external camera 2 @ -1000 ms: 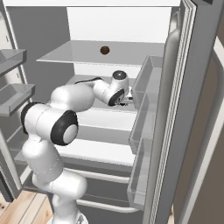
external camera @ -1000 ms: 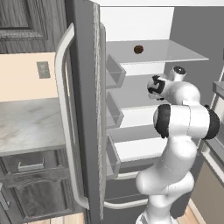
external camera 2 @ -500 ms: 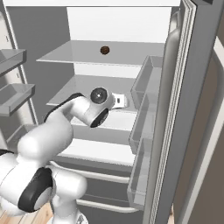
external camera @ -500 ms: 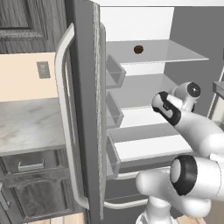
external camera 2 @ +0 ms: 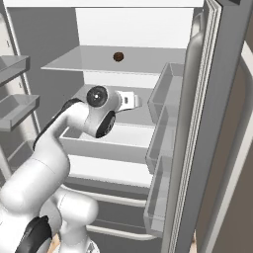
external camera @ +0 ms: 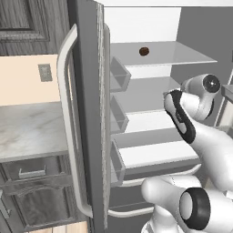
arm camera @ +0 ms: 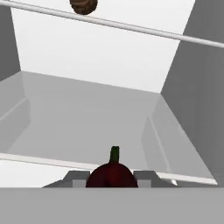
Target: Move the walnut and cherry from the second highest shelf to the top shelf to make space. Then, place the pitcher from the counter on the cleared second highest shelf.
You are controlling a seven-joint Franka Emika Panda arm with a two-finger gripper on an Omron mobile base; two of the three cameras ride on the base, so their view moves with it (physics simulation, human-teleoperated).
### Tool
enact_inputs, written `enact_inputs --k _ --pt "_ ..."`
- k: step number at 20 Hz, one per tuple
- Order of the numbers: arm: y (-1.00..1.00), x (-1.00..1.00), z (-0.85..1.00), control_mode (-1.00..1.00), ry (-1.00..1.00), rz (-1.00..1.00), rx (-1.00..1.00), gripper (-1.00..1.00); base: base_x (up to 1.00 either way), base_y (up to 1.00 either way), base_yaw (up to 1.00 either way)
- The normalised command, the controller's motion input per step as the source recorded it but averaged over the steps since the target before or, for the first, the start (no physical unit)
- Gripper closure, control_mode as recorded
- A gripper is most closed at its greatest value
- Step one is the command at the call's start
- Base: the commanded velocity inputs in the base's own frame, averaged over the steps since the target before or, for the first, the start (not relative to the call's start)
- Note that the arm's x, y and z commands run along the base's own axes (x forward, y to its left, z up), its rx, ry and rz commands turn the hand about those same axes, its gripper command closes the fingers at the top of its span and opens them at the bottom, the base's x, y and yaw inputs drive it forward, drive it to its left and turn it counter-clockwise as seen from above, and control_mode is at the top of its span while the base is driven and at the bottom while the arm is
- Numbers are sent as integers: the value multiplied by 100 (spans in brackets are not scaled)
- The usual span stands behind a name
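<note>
The walnut [external camera: 144, 51] [external camera 2: 118, 57] [arm camera: 83, 5] lies on the top shelf [external camera: 182, 57] [external camera 2: 79, 60], near its middle. My gripper [arm camera: 111, 180] is shut on the dark red cherry [arm camera: 111, 174], whose stem points up between the fingers. The hand [external camera 2: 129, 101] hovers just above the second highest shelf [external camera: 145, 93] [external camera 2: 141, 117] [arm camera: 87, 113], which lies bare ahead of it. In the hand view the top shelf's front edge crosses overhead. The counter [external camera: 27, 132] is to the left of the fridge. The pitcher is out of view.
The open fridge door [external camera: 88, 113] with its bins [external camera: 119, 75] stands on the left, the other door's bins [external camera 2: 163, 113] on the right. Lower shelves [external camera: 154, 152] sit below. Dark cabinets [external camera: 32, 191] are under the counter.
The arm has folded, its elbow swinging back away from the fridge. The hand stays in front of the second highest shelf with the cherry in it. The walnut has not moved.
</note>
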Motion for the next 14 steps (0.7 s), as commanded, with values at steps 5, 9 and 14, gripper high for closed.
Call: enact_inputs --k 5,9,14 --pt "0 4 100 -100 -5 0 0 100 0 0 0" --pt "0 25 98 -100 -2 0 0 100 0 0 0" --pt "0 50 58 -100 0 0 0 100 0 0 0"
